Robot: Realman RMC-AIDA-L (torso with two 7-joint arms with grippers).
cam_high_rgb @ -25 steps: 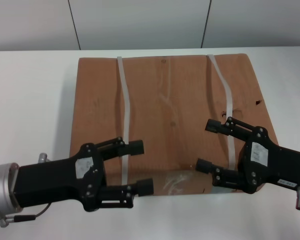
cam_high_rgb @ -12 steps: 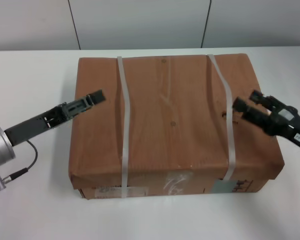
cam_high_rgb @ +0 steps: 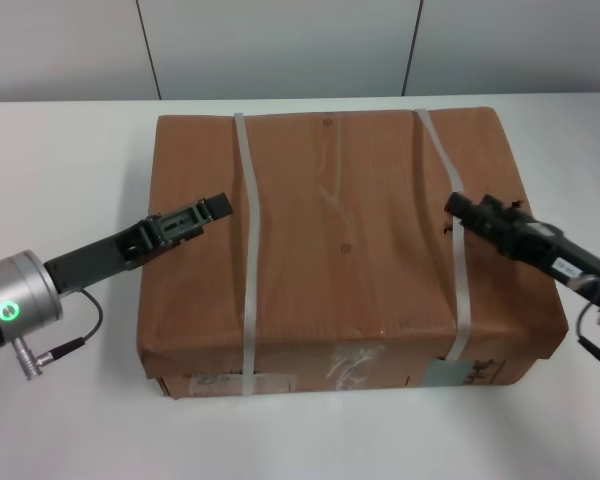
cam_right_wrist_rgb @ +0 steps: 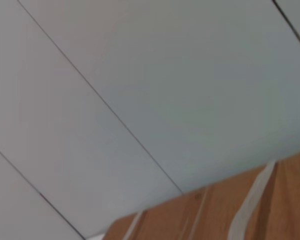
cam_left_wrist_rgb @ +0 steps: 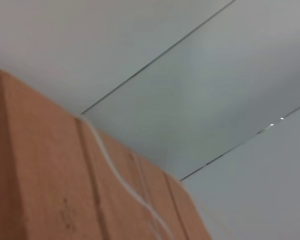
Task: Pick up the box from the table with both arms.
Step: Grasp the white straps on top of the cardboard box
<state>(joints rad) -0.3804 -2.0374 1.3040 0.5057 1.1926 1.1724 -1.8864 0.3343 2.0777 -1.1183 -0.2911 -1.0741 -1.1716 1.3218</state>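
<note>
Strapped cardboard carton (cam_high_rgb: 345,250) sits centre on the worktop (cam_high_rgb: 60,160), directly between the left end effector (cam_high_rgb: 205,212) and right end effector (cam_high_rgb: 470,212), both over its side edges, about equally near; the right one is open, the left one's finger opening can't be told.

Behind everything, a pale grey wall (cam_high_rgb: 280,45), filling the top strip of the head view from edge to edge. Looks plain and flat, split into wide panels by thin dark seams. Shows a left seam (cam_high_rgb: 148,50) slanting slightly and a right seam (cam_high_rgb: 412,45) leaning the other way, well apart from each other. Appears again in the left wrist view as the same grey panels, crossed by one long dark line (cam_left_wrist_rgb: 155,60) and a second line (cam_left_wrist_rgb: 240,145) beyond it, roughly parallel. Fills most of the right wrist view too, with a slanted joint (cam_right_wrist_rgb: 100,105) between neighbouring panels
</note>
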